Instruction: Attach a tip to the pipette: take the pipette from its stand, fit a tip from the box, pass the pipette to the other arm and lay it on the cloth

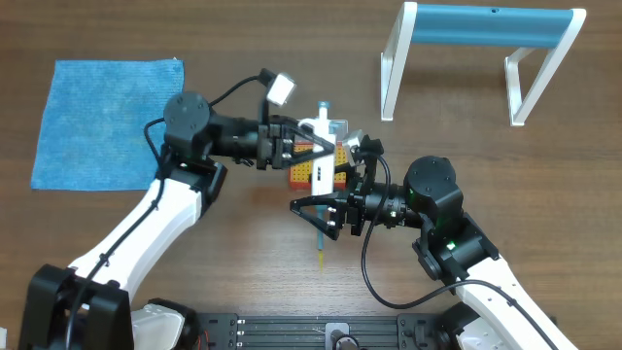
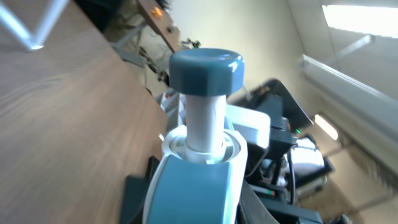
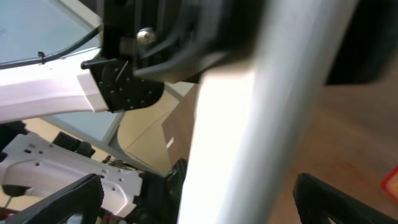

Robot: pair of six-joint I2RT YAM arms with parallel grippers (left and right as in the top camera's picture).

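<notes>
The pipette (image 1: 324,124) hangs upright over the table's middle, its blue plunger button (image 2: 206,70) close in the left wrist view. My left gripper (image 1: 292,148) is shut on its upper body. A yellow tip (image 1: 321,259) sits on the lower end. My right gripper (image 1: 321,216) is lower down and open, one finger on each side of the white shaft (image 3: 249,124), not pressing it. The orange and yellow tip box (image 1: 313,173) stands right behind the pipette. The blue cloth (image 1: 102,122) lies flat at the far left.
The white stand with a blue bar (image 1: 476,39) is at the back right, away from both arms. Bare wood table (image 1: 243,262) lies in front of the grippers and between the cloth and the tip box.
</notes>
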